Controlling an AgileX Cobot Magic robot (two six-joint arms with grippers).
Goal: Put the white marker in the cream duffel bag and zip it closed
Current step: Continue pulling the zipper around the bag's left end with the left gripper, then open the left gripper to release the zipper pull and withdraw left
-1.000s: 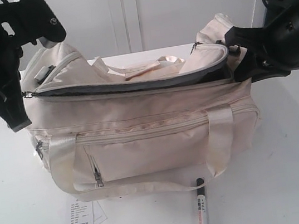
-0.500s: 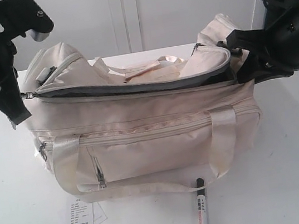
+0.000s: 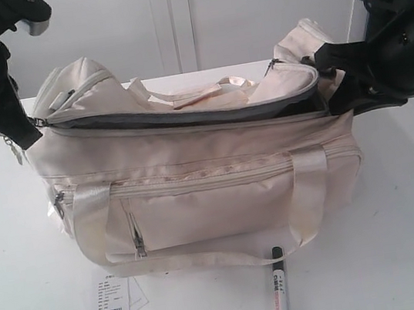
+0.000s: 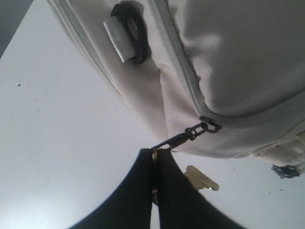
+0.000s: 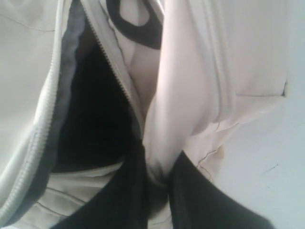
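Clamped shut with the left gripper on the dark metal zipper-pull chain at one end of the large soft cream fabric duffel bag, with a small gold charm dangling just beside. Pinched together with the right gripper on a fold of cream fabric at the bag's opposite end. Looks unzipped along the bag's top, with grey lining showing in the gap. No sign inside of the slim white marker with the black cap: lying flat on the white table just beside the bag's front-pocket side, near the strap handle at the right gripper's end. Probably the opening step, then. Pull along the zip line, not upward, to avoid lifting the bag. Hold the opposite end firm for tension. Ease off once the slider reaches the bag's end, or risk dragging the whole bag. Leave the mouth gaping wide enough for the marker.
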